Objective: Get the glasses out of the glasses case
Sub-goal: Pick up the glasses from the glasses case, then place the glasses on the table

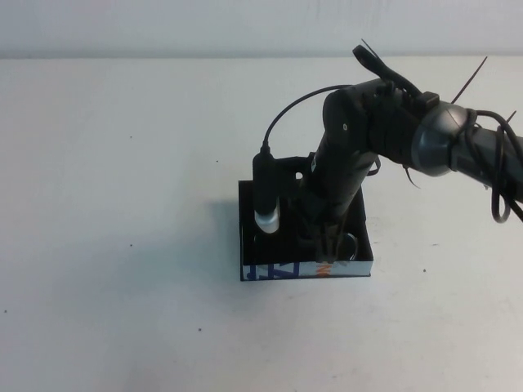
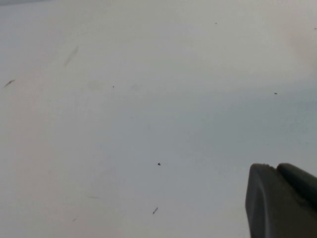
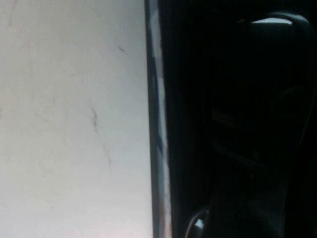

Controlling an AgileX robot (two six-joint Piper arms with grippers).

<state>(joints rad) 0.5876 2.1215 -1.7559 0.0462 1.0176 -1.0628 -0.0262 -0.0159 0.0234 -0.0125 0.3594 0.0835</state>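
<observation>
right gripper (image 1: 325, 245) is down inside the glasses case (image 1: 304, 269), over the glasses (image 1: 347, 245); grip state: can't tell. left gripper (image 2: 282, 201) is parked over the table (image 1: 122, 204), unclear too. risk: a lift drags the light case along.

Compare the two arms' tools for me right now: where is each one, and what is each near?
The right tool is down inside the shallow black glasses case with the white printed front, over the dark-framed glasses; the left tool is off the high view, above bare white table. The right tool is at the task's things; the left tool has nothing near it. Neither view shows how their fingers stand.
</observation>
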